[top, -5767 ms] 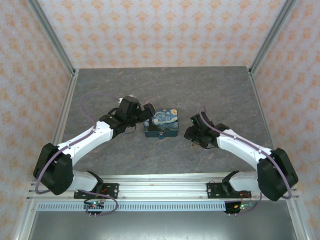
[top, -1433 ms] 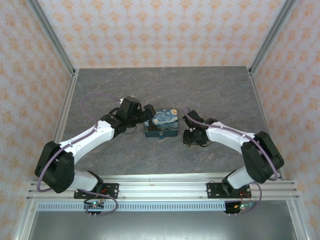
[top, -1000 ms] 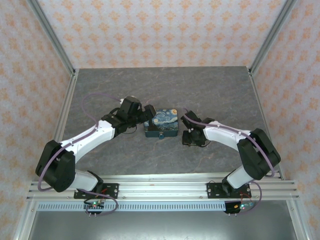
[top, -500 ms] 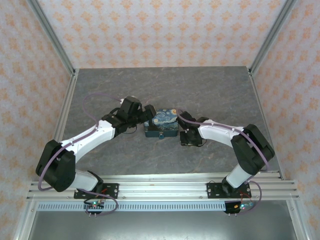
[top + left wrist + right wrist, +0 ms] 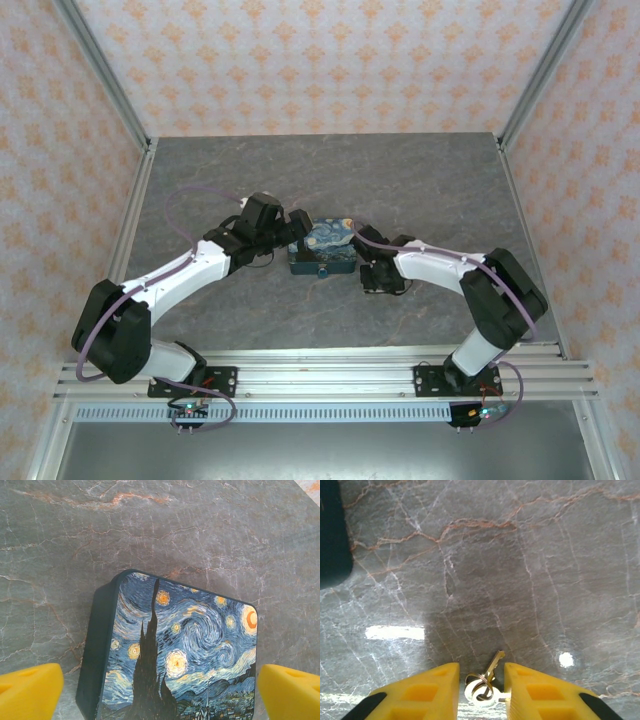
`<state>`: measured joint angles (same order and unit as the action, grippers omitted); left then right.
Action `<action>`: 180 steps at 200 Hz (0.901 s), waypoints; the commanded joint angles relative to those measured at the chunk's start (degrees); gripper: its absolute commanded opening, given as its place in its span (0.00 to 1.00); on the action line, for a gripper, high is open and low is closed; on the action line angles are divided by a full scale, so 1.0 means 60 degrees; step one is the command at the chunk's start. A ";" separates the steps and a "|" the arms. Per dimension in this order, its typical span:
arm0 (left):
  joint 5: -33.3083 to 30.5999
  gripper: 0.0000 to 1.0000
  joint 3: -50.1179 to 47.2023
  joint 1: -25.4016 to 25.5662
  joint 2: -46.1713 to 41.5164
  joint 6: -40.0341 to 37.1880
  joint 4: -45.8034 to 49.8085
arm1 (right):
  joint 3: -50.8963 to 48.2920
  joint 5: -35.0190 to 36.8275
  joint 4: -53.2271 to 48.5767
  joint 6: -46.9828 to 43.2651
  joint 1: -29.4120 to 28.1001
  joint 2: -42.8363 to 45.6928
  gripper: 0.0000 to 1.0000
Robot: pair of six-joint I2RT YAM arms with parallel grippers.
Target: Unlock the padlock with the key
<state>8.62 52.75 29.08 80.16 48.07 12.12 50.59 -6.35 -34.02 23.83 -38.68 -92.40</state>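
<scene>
Grey marbled tabletop (image 5: pixel 400 180). Right gripper (image 5: pixel 481 670) had swung in just right of the painted box (image 5: pixel 325 243), jaws narrowing around the key (image 5: pixel 490 672), not yet clamped; pickup looked imminent. Left gripper (image 5: pixel 160 687) jaws stood wide over the box. Padlock (image 5: pixel 324 270) sat at its near face.

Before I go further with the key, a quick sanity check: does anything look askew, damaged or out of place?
Nothing stands out. The key and its ring lie flat on the table between the fingers of the right gripper, the painted box looks intact, and nothing is spilled.
</scene>
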 commanded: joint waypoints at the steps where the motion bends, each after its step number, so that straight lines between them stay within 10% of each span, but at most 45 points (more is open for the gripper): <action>1: -0.0028 1.00 -0.0117 -0.0085 0.0102 0.0051 -0.0159 | -0.0104 0.0255 -0.0496 0.0230 -0.0132 -0.0128 0.24; 35: -0.0014 1.00 -0.0075 -0.0086 0.0109 0.0073 -0.0103 | -0.0307 0.0069 -0.0309 0.0287 -0.0146 0.0021 0.00; 180: 0.1579 1.00 -0.0162 -0.0098 -0.0080 0.1987 -0.1379 | -0.0341 -0.2061 0.2143 0.2095 0.0633 0.3685 0.00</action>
<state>13.26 52.75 29.08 80.16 53.60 10.04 48.95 -14.24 -29.15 31.62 -36.42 -73.34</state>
